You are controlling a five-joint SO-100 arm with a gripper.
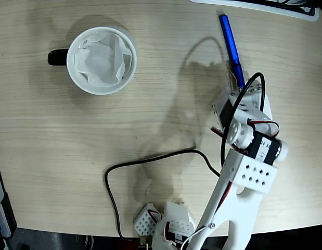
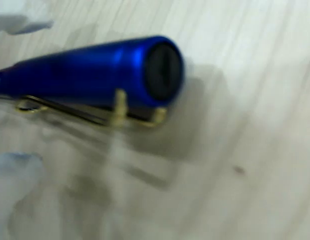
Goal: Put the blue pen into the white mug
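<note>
Blue pen (image 1: 231, 47): lies on the wooden table (image 1: 150, 120) at upper right of the fixed view, near the far edge, tip pointing up-left, lower end running under the gripper; well apart from the mug.
Pen in wrist view (image 2: 94, 72): fills the upper left, blurred, dark round end cap facing the camera, wire clip (image 2: 89, 114) along its underside, looking yellowish here.
Gripper (image 1: 236, 86): sits over the pen's lower end; fingertips covered by the white wrist block in the fixed view; pale blurred shapes at the left edge of the wrist view, above and below the pen, likely the fingers; open, straddling the pen, not closed on it.
White mug (image 1: 101, 60): upper left of the fixed view, upright, black handle at left, crumpled white paper inside.
Arm (image 1: 244, 177): white, reaches up from the bottom edge.
Black cable (image 1: 150, 159): loops across the table from the base toward the wrist.
Cut off: a white object with a dark rim (image 1: 265, 6) at the top right edge, unidentifiable.
</note>
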